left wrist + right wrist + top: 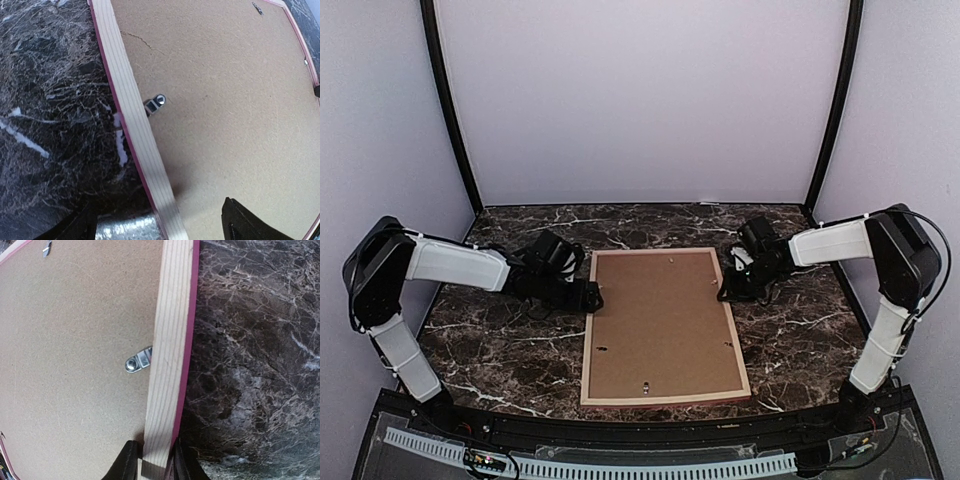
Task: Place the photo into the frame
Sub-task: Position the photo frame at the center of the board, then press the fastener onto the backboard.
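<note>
- The right end effector (pixel 154 460), at the bottom centre of its wrist view, has narrowed onto the right rail of the thin rectangular wooden picture frame (pixel 170 340), with a finger against each side.
- The left end effector (pixel 157 210) gapes wide at the bottom of its view. Its fingers straddle the left rail, and neither touches it.
- The picture frame lies face down in the middle of the overhead view, pale wood up and a pink edge showing.
- A brown cardboard backing board (pixel 660 320) fills it, with a small silver metal tab (pixel 137 361) over the board's edge.
- All of it rests on the dark marble counter (pixel 520 350).

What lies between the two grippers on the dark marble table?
The rectangular wooden frame, pale reverse up, holding a brown cardboard backing board, as the top view shows.
</note>
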Controlling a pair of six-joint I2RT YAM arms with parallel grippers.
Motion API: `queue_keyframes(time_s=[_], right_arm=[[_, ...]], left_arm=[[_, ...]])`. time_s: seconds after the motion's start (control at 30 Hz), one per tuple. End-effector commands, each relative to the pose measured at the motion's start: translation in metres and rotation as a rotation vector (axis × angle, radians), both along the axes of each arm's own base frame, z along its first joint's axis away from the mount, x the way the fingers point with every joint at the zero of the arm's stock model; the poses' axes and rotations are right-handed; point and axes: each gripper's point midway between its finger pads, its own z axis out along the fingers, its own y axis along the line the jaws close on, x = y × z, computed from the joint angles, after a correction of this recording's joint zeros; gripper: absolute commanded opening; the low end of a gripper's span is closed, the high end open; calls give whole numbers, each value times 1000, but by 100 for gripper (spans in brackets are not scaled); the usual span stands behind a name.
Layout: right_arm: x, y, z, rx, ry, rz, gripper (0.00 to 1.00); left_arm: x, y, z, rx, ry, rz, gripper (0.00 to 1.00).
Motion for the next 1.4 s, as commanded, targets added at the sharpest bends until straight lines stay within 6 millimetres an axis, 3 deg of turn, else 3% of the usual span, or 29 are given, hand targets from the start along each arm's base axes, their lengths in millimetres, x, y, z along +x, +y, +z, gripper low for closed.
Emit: queue_keyframes(time_s=[0.0,0.2,0.37,0.63,1.1,1.37], right_arm=[[2,-17,-17,-57,12,-75,21],[19,-21,-14,-30,-16,-132,12],[23,-19,-16,-27,-14,-128,11],[21,-20,-17,-23,-15,-126,10],[19,-18,-17,-14,-10,-115,10],[18,-20,-17,-17,-14,-112,10]], left_arm=[[-23,3,11,-10,-1,-47,90],[-59,-4,10,-16,43,-114,93],[-83,-10,1,17,81,-165,94],[-100,-16,-10,58,98,-234,94],[-69,-17,-3,129,24,-135,93],[-67,-19,-14,165,48,-152,93]])
